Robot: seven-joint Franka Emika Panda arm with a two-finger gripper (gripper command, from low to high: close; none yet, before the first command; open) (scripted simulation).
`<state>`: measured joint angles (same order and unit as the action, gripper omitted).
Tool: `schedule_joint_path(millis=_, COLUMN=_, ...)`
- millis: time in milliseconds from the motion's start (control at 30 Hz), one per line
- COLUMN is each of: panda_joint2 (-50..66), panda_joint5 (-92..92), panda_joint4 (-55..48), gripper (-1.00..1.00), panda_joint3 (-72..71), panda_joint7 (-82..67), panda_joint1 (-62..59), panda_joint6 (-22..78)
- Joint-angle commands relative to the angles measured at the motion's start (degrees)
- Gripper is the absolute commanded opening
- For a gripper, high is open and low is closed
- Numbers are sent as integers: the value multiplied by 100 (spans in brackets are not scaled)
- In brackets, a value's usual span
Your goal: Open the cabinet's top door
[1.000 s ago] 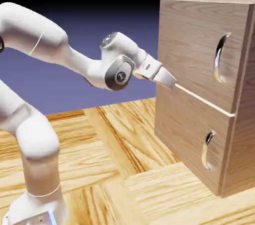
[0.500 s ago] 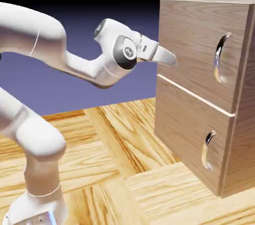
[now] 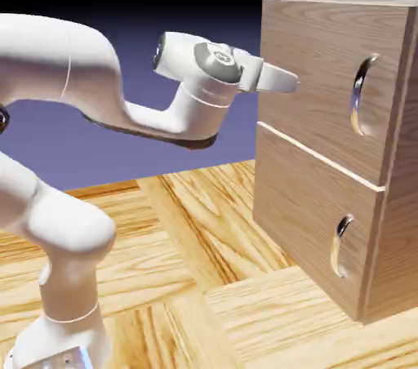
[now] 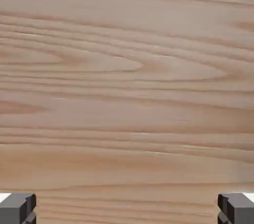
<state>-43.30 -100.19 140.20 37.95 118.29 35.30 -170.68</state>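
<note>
The light oak cabinet stands at the exterior view's right. Its top door is the larger upper panel, flush and closed, with a curved silver handle near its right edge. My gripper points at the door's left part, well left of the handle, close to the wood. In the hand view, wood grain fills the frame. The two grey fingertips sit far apart at the bottom corners, so the gripper is open with nothing between them. No handle shows in the hand view.
Below the top door is a shorter lower panel with a smaller silver handle. The cabinet rests on a wooden parquet table. My white arm arches in from the left.
My hand has risen from the seam between the two panels to the top door's middle height and levelled out. The fingers stayed wide apart. The cabinet has not moved.
</note>
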Motion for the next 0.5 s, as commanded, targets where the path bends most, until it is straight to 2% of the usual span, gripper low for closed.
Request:
schedule_joint_path(millis=0, panda_joint2=-26, panda_joint5=-250, panda_joint4=-52, gripper=0, panda_joint3=95, panda_joint7=189, panda_joint1=86, panda_joint6=8)
schedule_joint_path(millis=467, panda_joint2=-397, panda_joint5=-3738, panda_joint4=-776, gripper=0, panda_joint3=1416, panda_joint7=2829, panda_joint1=1291, panda_joint6=124)
